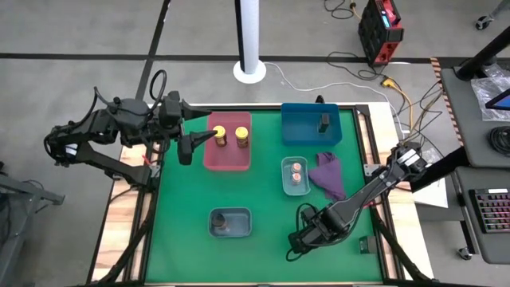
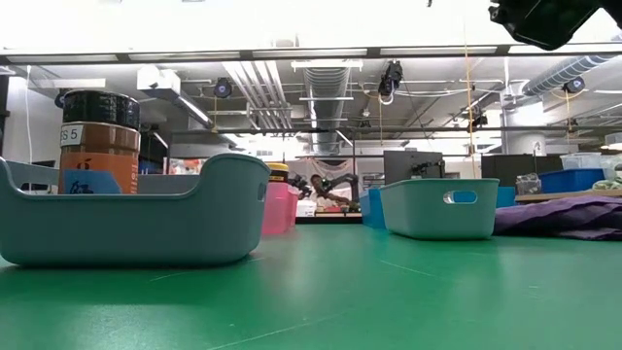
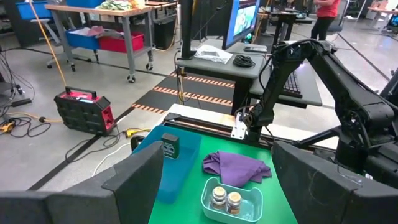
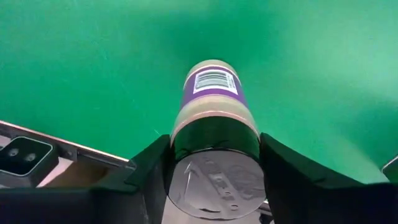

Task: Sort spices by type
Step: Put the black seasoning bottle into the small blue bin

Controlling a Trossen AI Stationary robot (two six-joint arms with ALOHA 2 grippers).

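My right gripper (image 1: 300,237) is over the green mat's near right part, shut on a round dark-lidded jar (image 4: 213,118) with a purple label. The arm hides that jar in the high view. A matching jar (image 1: 223,224) stands in the grey tray (image 1: 244,215). Two yellow-lidded jars (image 1: 230,137) stand in the pink tray (image 1: 227,162). Two pinkish-tan jars (image 1: 296,173) sit in the pale tray (image 1: 285,179), and one boxy dark tin (image 1: 324,122) in the blue tray (image 1: 303,127). My left gripper (image 1: 186,148) hangs open just left of the pink tray. My right gripper pinches the jar at its dark lid end (image 4: 214,140), one finger (image 4: 152,171) on each side of the lid. The jar lies along the fingers, its lid toward the wrist and its base pointing at the mat. I cannot tell whether the base touches the mat.
A crumpled purple cloth (image 1: 328,175) lies right of the pale tray. Bare green mat (image 1: 263,263) stretches along the near edge between the grey tray and my right gripper. The table's wooden frame (image 1: 381,239) runs close beside the right arm.
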